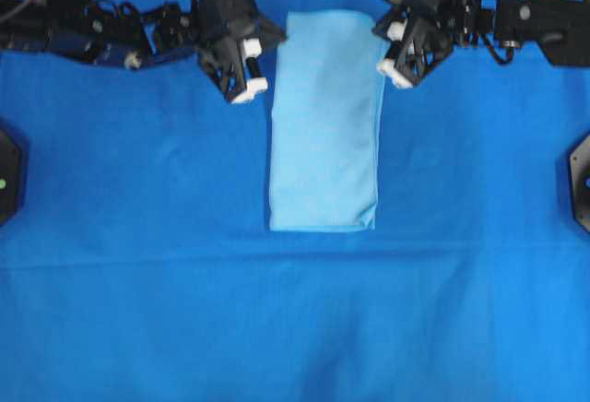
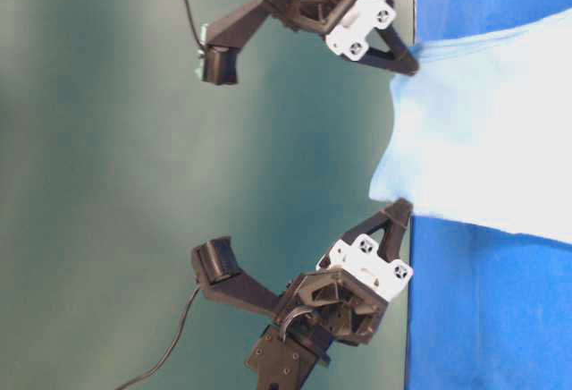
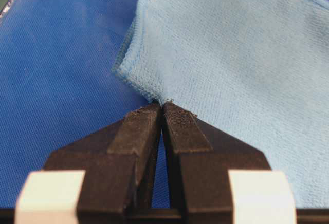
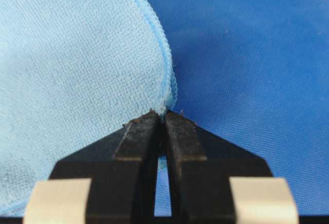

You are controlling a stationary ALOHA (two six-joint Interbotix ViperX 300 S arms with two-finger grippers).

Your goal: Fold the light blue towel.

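Overhead view: the light blue towel [image 1: 324,121] lies as a long narrow rectangle on the deep blue cloth [image 1: 138,236] covering the bench, short edges at top and bottom of the picture. The left gripper [image 1: 277,35] sits at the towel's upper left corner, the right gripper [image 1: 380,26] at its upper right corner. From here the fingertips are hard to separate from the dark bodies.

Table-level view (turned sideways) adds what the overhead hides: the towel [image 2: 483,139] end at the grippers is lifted off the blue cloth [image 2: 483,318], stretched between two black tapered finger pairs, sagging slightly between them. One gripper [image 2: 413,59] pinches the upper corner in this picture, the other [image 2: 404,207] the lower corner.

Left wrist view: the left gripper [image 3: 163,107] has its fingers [image 3: 139,131] pressed together on the towel [image 3: 231,64] edge, near a rounded, folded corner. Fabric shows a fine looped pile.

Right wrist view: the right gripper [image 4: 163,113] likewise has its fingers [image 4: 185,136] closed, clamped on the towel [image 4: 72,70] at its stitched hem, which curves down into the tips. Backdrop weave [image 4: 247,64] is smoother and finer than the towel's.
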